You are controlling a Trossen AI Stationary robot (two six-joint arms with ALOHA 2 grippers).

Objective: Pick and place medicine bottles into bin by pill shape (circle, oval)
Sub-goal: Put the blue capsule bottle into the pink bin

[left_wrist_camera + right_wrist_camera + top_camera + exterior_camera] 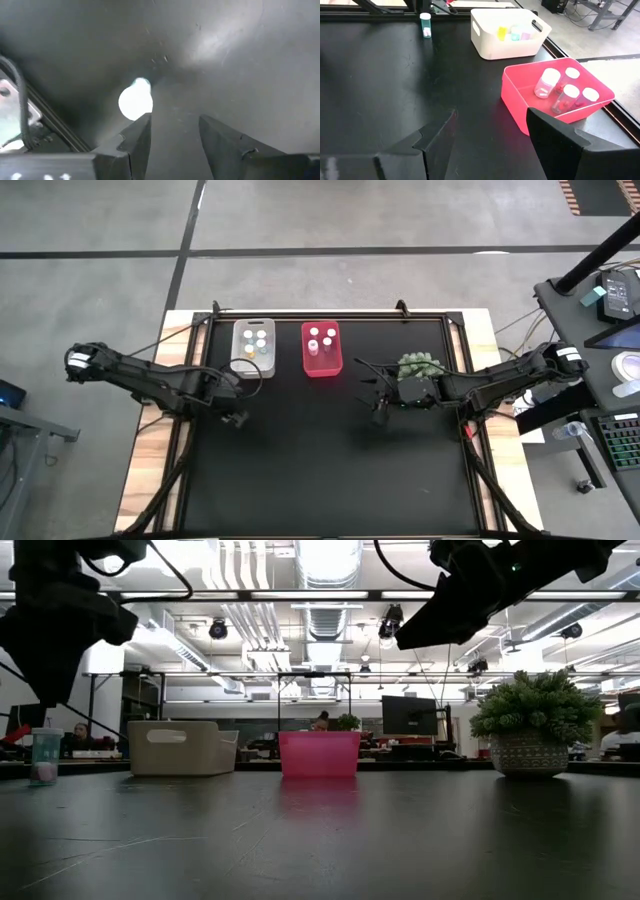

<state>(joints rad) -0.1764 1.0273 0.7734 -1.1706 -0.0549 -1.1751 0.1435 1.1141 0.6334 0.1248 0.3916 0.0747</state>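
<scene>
One medicine bottle (pixel 425 25) with a white cap stands upright on its base on the black table near the left edge, also in the low view as the bottle (pixel 45 755). The whitish bin (pixel 254 345) and the red bin (pixel 321 348) stand side by side at the far middle, each holding several bottles (pixel 563 95). My left gripper (pixel 238 418) points down over the table's left part, open, with nothing between its fingers (pixel 175 117). My right gripper (pixel 380 410) hovers open at the right, aimed toward the bins (pixel 491 112).
A green spiky plant in a pot (pixel 420 365) stands right behind my right gripper. A bright white blur (pixel 135 100) lies on the table beside my left fingers; I cannot tell what it is. The black table's near half (pixel 320 480) is bare.
</scene>
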